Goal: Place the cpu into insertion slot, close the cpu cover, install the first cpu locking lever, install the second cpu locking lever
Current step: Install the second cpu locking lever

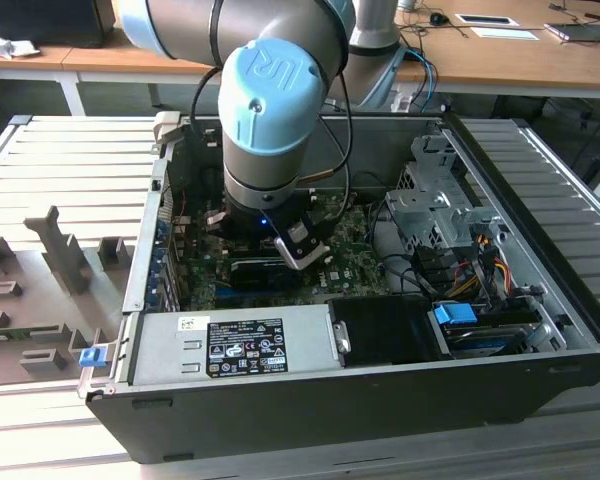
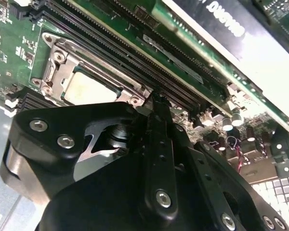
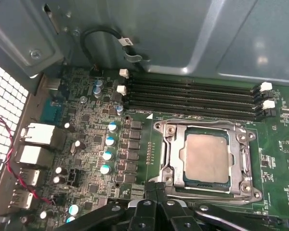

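In the first wrist view the pale silver cpu (image 3: pixel 207 156) lies flat in the insertion slot (image 3: pixel 160 166) on the green motherboard. The silver cpu cover (image 3: pixel 240 159) lies down around it, its cut-out framing the chip. My gripper (image 3: pixel 156 186) is at the socket's near edge with its two black fingertips pressed together, touching the metal rim. In the second wrist view the black fingers (image 2: pixel 157 113) reach to the corner of the same socket, where the cpu (image 2: pixel 86 87) shows inside the cpu cover (image 2: pixel 55 57). In the exterior view the arm's wrist (image 1: pixel 265 215) hangs low inside the open computer case.
Black memory slots (image 3: pixel 192 98) run beside the socket. A long black graphics card (image 2: pixel 231 33) lies past them. The case's grey wall (image 3: pixel 192 33), a power supply (image 1: pixel 230 345), a drive cage (image 1: pixel 435 200) and cable bundles (image 1: pixel 470 260) hem the arm in.
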Available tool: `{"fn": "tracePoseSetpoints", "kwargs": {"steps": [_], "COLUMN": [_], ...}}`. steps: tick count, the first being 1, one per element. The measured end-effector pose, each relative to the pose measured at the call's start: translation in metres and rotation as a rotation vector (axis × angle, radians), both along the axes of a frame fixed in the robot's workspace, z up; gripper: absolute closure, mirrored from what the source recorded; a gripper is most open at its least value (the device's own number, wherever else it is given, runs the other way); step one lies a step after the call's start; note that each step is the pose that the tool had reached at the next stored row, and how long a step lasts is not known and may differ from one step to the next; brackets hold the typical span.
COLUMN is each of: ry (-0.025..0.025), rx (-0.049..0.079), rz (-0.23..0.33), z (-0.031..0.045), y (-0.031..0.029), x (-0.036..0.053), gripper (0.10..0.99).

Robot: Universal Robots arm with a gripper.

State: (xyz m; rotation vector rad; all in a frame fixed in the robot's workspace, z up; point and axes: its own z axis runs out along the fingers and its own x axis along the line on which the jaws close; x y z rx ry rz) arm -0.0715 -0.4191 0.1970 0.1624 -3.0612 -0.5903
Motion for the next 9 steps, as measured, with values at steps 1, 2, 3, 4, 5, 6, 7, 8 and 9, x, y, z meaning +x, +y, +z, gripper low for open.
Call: {"fn": "tracePoseSetpoints", "kwargs": {"steps": [1, 2, 3, 4, 5, 6, 7, 8, 9], "ry": [-0.0001, -0.0001, -0.0001, -0.0001, -0.0001, -0.0001, -0.0001, -0.0002, -0.0001], "rx": [0.005, 0.006, 0.007, 0.009, 0.012, 0.014, 0.017, 0.019, 0.019], "rz": [0.000, -0.001, -0.001, -0.001, -0.001, -0.001, -0.001, -0.001, -0.001], "z": [-0.0016, -0.0023, -0.0028, -0.0032, -0.0034, -0.0037, -0.0040, -0.0043, -0.0045], "y": [0.0001, 0.0000, 0.0000, 0.0000, 0.0000, 0.0001, 0.0001, 0.0002, 0.0003], "x": [0.0000, 0.0000, 0.0000, 0.0000, 0.0000, 0.0000, 0.0000, 0.0000, 0.0000], "gripper": [0.980, 0.980, 0.980, 0.980, 0.980, 0.980, 0.980, 0.980, 0.980]}}
